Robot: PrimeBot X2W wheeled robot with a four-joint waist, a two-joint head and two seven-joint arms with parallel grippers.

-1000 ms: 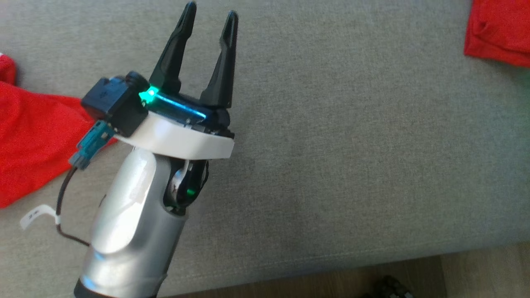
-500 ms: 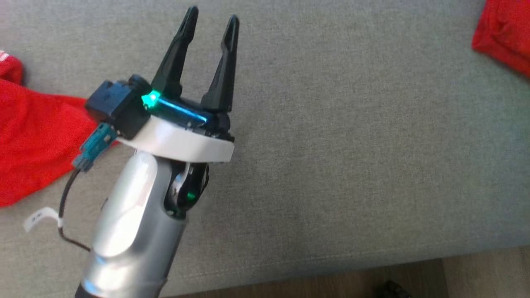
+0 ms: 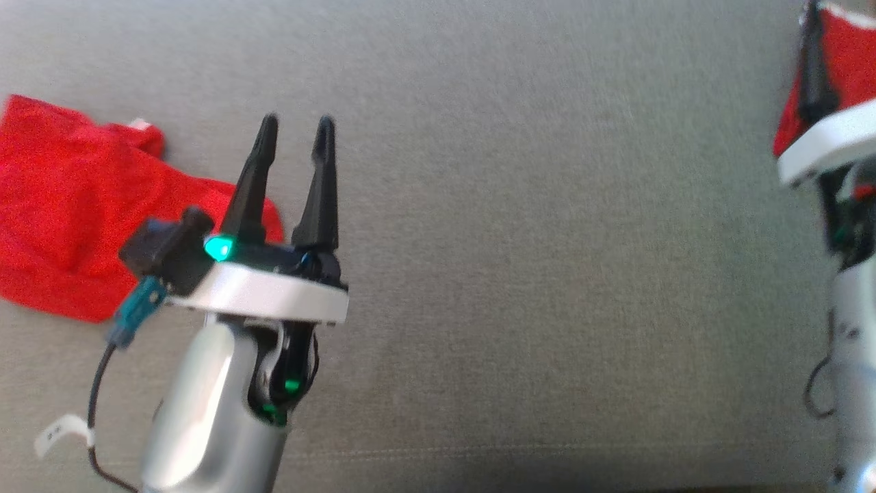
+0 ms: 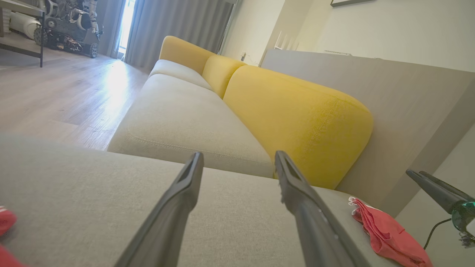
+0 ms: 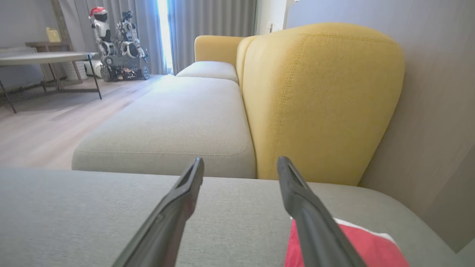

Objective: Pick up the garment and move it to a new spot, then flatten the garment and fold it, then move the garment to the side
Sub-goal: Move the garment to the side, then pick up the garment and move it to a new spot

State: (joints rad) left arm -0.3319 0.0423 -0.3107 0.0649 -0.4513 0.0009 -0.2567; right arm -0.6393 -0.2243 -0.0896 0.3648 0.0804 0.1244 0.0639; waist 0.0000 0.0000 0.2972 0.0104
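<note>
And here's the left gripper [image 3: 298, 122], poised over the grey cushion [image 3: 547, 239], fingers spread wide with nothing between them. The garment [image 3: 61, 205], a crumpled red heap, lies on the cushion off to this gripper's left. Its near edge runs in behind the left finger, and from up here I cannot tell whether cloth touches finger.

From the left wrist, a sliver of that red [image 4: 5, 222] peeks in low on the left, well outside the fingers. It's bare cushion between the tips and the yellow backrest [image 4: 297, 118] straight ahead of them.

Over to the right gripper [image 5: 241, 161]: fingers parted too, and empty. A second red cloth [image 5: 371, 244], white along one edge, lies on the cushion just under and outside its right finger, not between the two. In the head view that cloth [image 3: 852, 61] sits just beyond the right gripper, blurred at the frame's edge.

The two red pieces lie well apart, with open cushion between the grippers.
</note>
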